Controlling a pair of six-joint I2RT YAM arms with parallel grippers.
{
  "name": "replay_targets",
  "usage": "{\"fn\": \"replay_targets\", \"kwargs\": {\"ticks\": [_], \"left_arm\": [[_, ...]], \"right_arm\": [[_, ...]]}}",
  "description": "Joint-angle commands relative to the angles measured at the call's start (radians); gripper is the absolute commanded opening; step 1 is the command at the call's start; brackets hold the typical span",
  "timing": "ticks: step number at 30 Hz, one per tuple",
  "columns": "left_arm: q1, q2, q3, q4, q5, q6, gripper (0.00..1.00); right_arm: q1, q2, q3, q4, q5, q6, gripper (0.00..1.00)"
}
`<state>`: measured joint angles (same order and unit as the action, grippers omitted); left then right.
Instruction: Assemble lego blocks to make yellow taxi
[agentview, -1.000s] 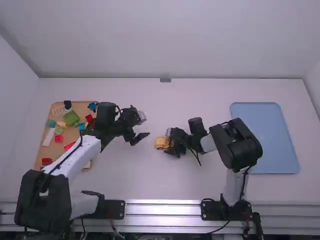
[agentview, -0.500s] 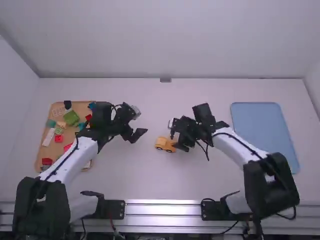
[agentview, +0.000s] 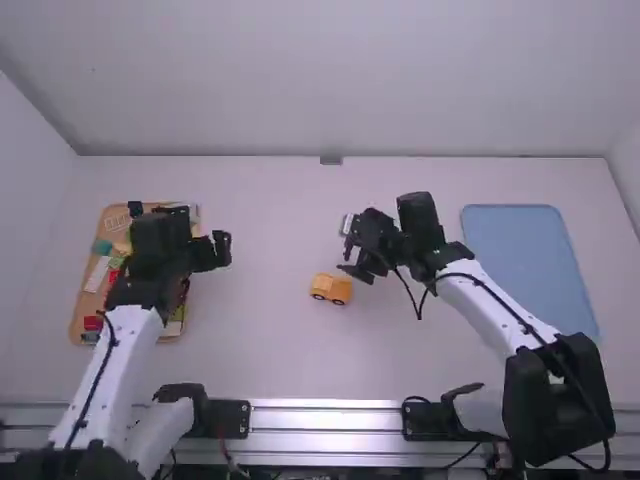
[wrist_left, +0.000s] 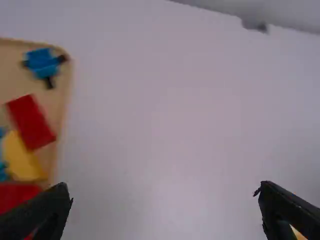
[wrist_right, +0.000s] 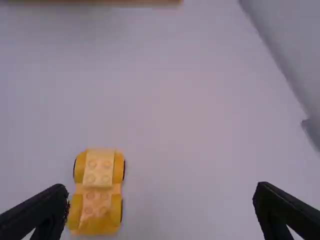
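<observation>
White desk (agentview: 270, 350) with plain pale walls around it, and a little dark fixture (agentview: 331, 160) at the middle of the far edge. What we've got near the middle of the desk is the yellow taxi (agentview: 331, 289), sitting upright on its dark wheels. Looking down from the right wrist, we can see studs on its raised top block (wrist_right: 99, 167) and more on the lower part next to it.

Just beside the taxi, a bit farther from us, is the right end effector (agentview: 345, 255). It's spread wide with nothing in it, and it isn't touching the taxi. Our left end effector (agentview: 226, 250) is wide and empty too, over by the tan tray (agentview: 77, 310).

That tray's a bit of a jumble, honestly: we spot a red block (wrist_left: 31, 121) beside a yellow piece (wrist_left: 22, 157), plus a blue piece (wrist_left: 42, 62) with dark bits sticking out. Well off to the right we have a flat blue tray (agentview: 525, 270), and a silver rail (agentview: 325, 425) runs along the near edge between the arm bases.
</observation>
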<state>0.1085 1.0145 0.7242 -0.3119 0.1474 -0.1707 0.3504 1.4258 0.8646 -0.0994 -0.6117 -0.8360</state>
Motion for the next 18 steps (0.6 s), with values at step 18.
{"fn": "replay_targets", "kwargs": {"ticks": [18], "left_arm": [[0.037,-0.207,0.045,-0.116,-0.489,-0.267,1.0]], "right_arm": [[0.115,0.019,0.006,0.432,-0.151,0.317,0.99]]}}
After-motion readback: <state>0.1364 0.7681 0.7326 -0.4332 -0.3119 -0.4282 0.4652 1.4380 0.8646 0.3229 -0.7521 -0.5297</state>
